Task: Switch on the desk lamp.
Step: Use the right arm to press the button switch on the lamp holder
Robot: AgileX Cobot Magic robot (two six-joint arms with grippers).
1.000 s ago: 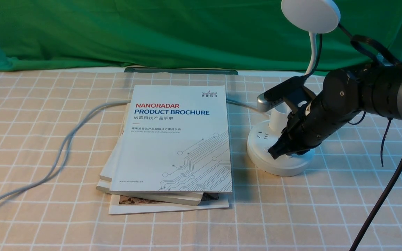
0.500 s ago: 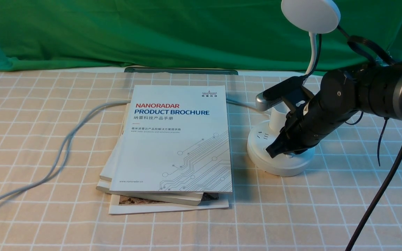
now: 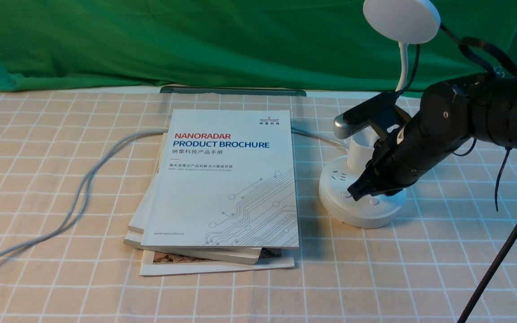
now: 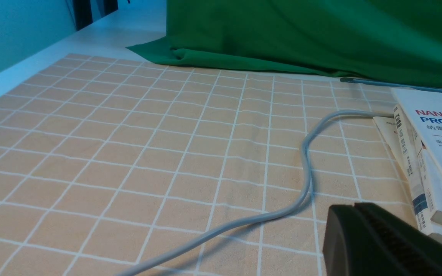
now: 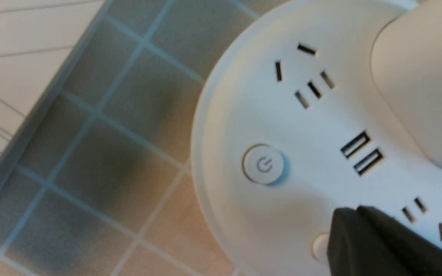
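The white desk lamp stands at the right of the table: disc head, thin gooseneck, cup holder and round base. My right gripper is shut and empty, its tip just above the base top. In the right wrist view the base shows sockets, two USB ports and a power button. The gripper tip partly covers a second small button. My left gripper is shut and empty, well above the cloth; it is out of the front view.
A stack of brochures lies left of the lamp base. A grey cable runs from under the stack to the left edge, also seen in the left wrist view. A green cloth hangs at the back. Checked cloth covers the table.
My right gripper's tip has drawn back slightly right and up over the base. The lamp has shifted a touch to the right. The cloth right of the base still looks bluish.
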